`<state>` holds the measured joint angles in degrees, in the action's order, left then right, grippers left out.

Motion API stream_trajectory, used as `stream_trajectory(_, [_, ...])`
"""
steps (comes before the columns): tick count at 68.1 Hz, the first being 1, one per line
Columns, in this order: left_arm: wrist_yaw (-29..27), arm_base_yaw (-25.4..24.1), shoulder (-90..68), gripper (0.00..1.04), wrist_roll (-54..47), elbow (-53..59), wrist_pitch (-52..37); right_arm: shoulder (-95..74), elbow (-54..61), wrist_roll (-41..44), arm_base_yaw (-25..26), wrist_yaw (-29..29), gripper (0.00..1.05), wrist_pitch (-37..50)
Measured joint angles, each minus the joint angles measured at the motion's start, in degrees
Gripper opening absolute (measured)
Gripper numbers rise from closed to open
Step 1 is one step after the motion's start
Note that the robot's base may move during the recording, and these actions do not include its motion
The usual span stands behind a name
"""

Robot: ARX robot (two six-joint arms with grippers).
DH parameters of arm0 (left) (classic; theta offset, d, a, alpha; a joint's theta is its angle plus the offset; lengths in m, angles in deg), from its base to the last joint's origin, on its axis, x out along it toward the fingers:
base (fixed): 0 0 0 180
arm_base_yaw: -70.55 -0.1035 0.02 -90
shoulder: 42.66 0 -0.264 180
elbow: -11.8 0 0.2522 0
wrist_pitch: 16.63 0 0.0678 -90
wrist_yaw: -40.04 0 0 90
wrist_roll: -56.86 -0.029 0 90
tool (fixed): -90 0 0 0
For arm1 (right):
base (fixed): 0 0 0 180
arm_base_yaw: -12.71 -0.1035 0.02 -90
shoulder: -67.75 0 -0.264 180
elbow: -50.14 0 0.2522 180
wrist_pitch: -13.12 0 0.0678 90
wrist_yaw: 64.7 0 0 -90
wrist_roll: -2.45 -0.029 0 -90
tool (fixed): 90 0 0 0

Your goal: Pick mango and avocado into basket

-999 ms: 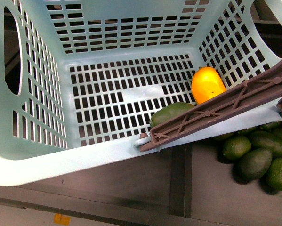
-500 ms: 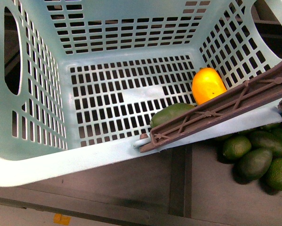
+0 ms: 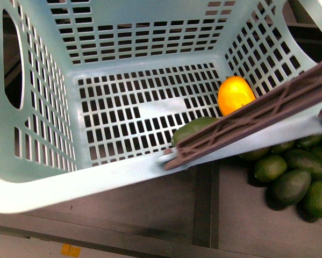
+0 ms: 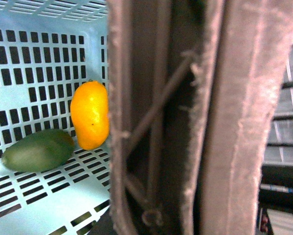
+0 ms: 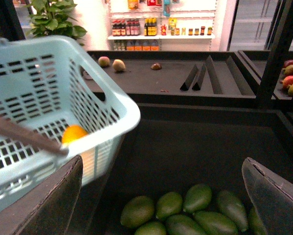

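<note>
Seen from the front: a teal basket (image 3: 42, 177) filling the left and middle of the frame, tipped toward the camera, slotted floor mostly bare. Toward its right corner, a dark green avocado (image 3: 195, 128) lying on the floor, partly hidden behind the brown swing handle (image 3: 247, 122) that crosses the rim at a slant. Just beyond, a yellow-orange mango (image 3: 235, 94) leaning against the right wall. From the left wrist view, mango (image 4: 90, 115) and avocado (image 4: 37, 150) near each other, perhaps touching, though hard to say. Further right, outside and below the basket, a pile of loose avocados (image 3: 292, 174) in a dark bin.

Left wrist view dominated by the brown handle (image 4: 185, 117), very close and blurred; no fingers of the left gripper visible, so impossible to tell whether clenched on the handle or released, though the closeness suggests a grasp. Right gripper (image 5: 161, 196) with its two dark fingers (image 5: 53, 200) spread wide apart, holding nothing, hovering over the loose avocados (image 5: 185, 213), basket (image 5: 107, 105) beside it.

Judging by this: both fruits already in the basket, picking apparently finished. Next, probably only settling the tilted basket level without rolling the fruit, and drawing the empty right gripper clear of the bin.
</note>
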<state>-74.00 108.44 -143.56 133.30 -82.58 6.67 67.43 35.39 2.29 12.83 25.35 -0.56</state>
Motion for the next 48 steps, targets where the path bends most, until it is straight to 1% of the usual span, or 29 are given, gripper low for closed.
stream_trajectory(9, [1.1, -3.6, -1.9, 0.14, 2.5, 0.0, -1.0, 0.0, 0.0, 0.0, 0.0, -0.1, 0.96, 0.0])
stream_trajectory(19, [4.8, -7.0, -6.1, 0.14, 4.7, -0.4, -0.7, 0.0, 0.0, 0.0, 0.0, 0.0, 0.96, 0.0])
stream_trajectory(27, [8.0, -10.0, -13.1, 0.14, 6.3, -4.5, 1.0, 0.0, 0.0, 0.0, 0.0, 0.0, 0.96, 0.0])
stream_trajectory(31, [9.2, -12.0, -17.5, 0.14, 8.7, -8.6, 2.5, 0.0, 0.0, 0.0, 0.0, 0.0, 0.96, 0.0])
stream_trajectory(40, [8.3, -15.1, -24.0, 0.14, 13.9, -16.3, 4.1, 0.0, 0.0, 0.0, 0.0, 0.0, 0.96, 0.0])
stream_trajectory(48, [8.4, -15.8, -26.9, 0.14, 16.7, -19.5, 4.6, 0.0, 0.0, 0.0, 0.0, 0.0, 0.96, 0.0])
